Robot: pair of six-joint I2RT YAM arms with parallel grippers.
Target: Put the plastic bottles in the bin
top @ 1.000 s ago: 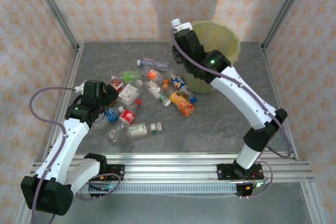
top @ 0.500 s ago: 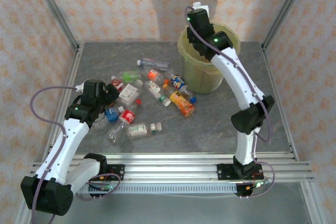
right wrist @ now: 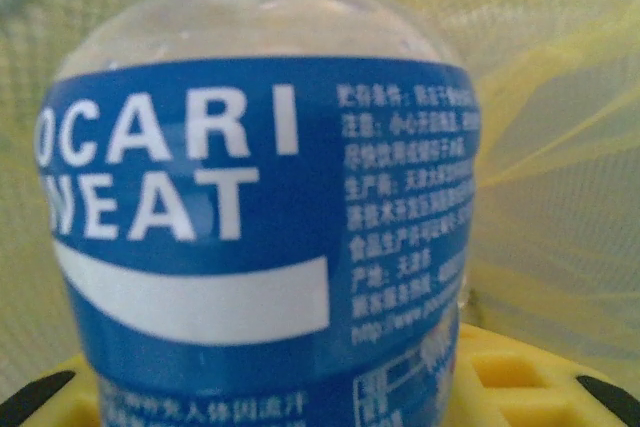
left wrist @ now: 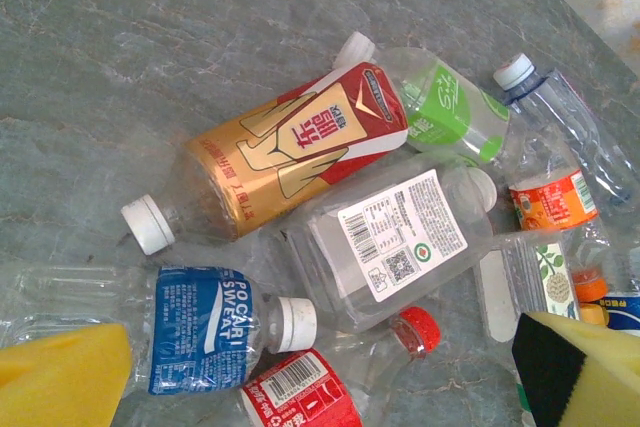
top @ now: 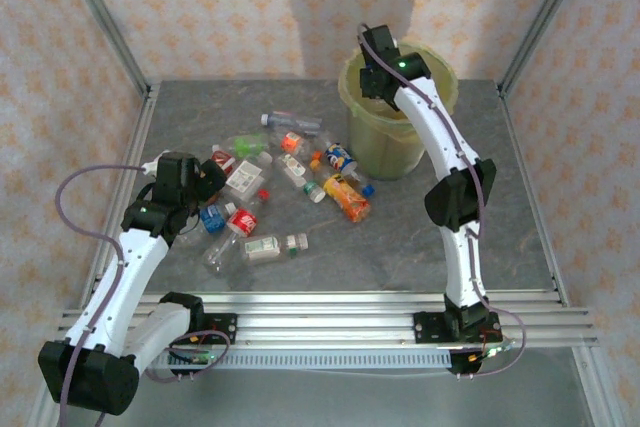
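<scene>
My right gripper (top: 374,75) hangs over the mouth of the bin (top: 400,147), shut on a plastic bottle with a blue Pocari Sweat label (right wrist: 250,227). The bin's yellow-green bag (right wrist: 560,147) lies behind that bottle. Several more plastic bottles (top: 270,187) lie scattered on the table left of the bin. My left gripper (top: 207,181) hovers open over their left part, its yellow fingers (left wrist: 60,377) straddling a blue-labelled bottle (left wrist: 195,327) and a red-labelled one (left wrist: 310,392). A gold and red bottle (left wrist: 290,152) and a clear, white-labelled one (left wrist: 390,242) lie just beyond.
An orange bottle (top: 347,197) and a blue-capped one (top: 340,157) lie close to the bin's left foot. The grey table (top: 420,237) is fenced by metal posts at its corners, with an aluminium rail (top: 330,312) along the near edge.
My right arm has swung the blue-labelled bottle from the bin's left rim to above its opening and tipped downward. The left arm has stayed still.
</scene>
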